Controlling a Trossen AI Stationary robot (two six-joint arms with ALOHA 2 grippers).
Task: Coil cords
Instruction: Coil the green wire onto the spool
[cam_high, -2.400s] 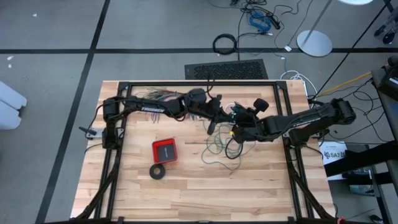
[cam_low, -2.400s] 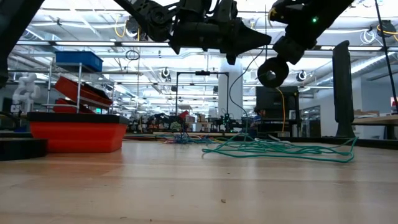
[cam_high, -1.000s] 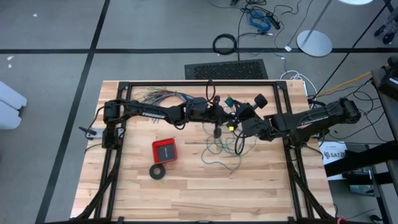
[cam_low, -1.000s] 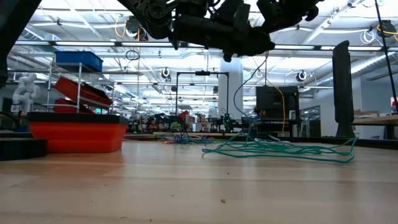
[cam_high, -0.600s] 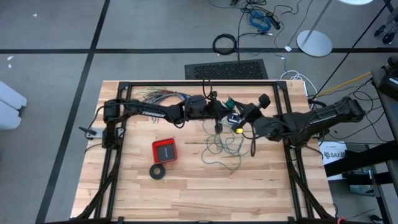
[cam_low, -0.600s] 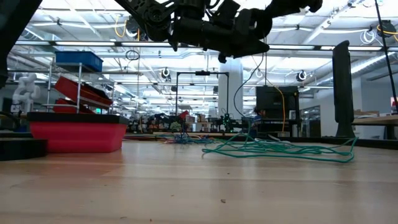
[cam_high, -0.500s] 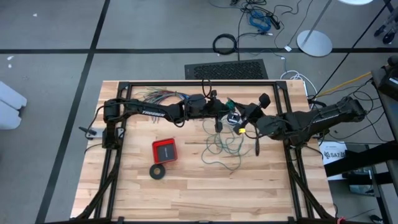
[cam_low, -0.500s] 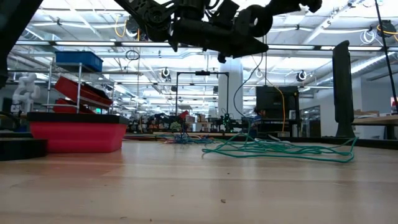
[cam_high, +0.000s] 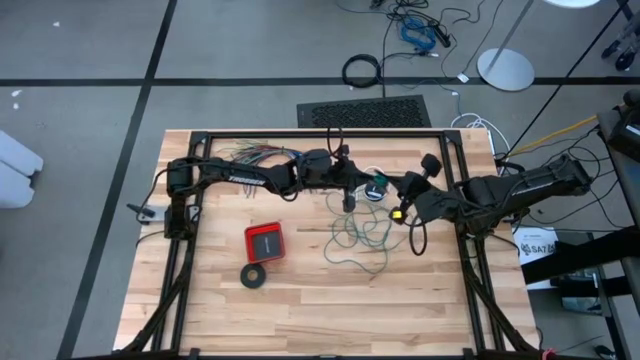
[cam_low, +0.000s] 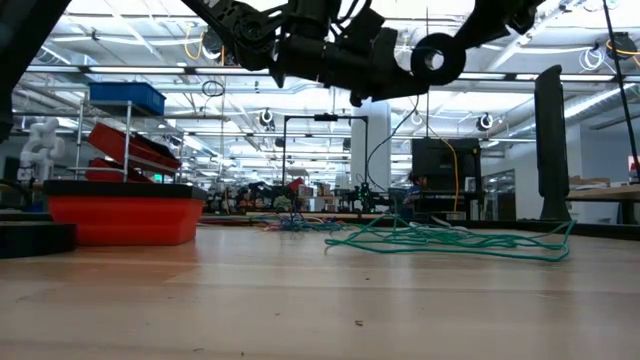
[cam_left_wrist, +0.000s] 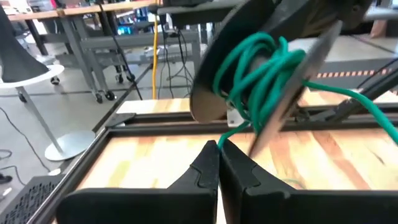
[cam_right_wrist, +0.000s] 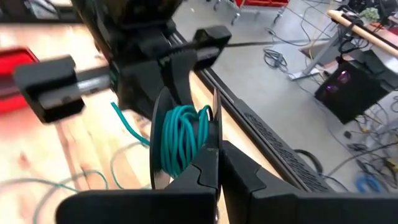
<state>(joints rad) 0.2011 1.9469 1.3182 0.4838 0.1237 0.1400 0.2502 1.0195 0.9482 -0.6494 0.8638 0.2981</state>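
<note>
Both closed end effectors, left (cam_high: 350, 200) and right (cam_high: 378, 190), apparently wound more teal wire (cam_right_wrist: 181, 144) since earlier.

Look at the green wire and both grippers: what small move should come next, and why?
Probably another wrap. The left gripper is shut on the green wire, part wound into a coil beside the shut right gripper, while loose loops lie on the table.

Red box (cam_high: 265, 241) beside black tape ring (cam_high: 254, 276); many-coloured wires (cam_high: 250, 154) fanned near the table's (cam_high: 300, 310) far edge.
</note>
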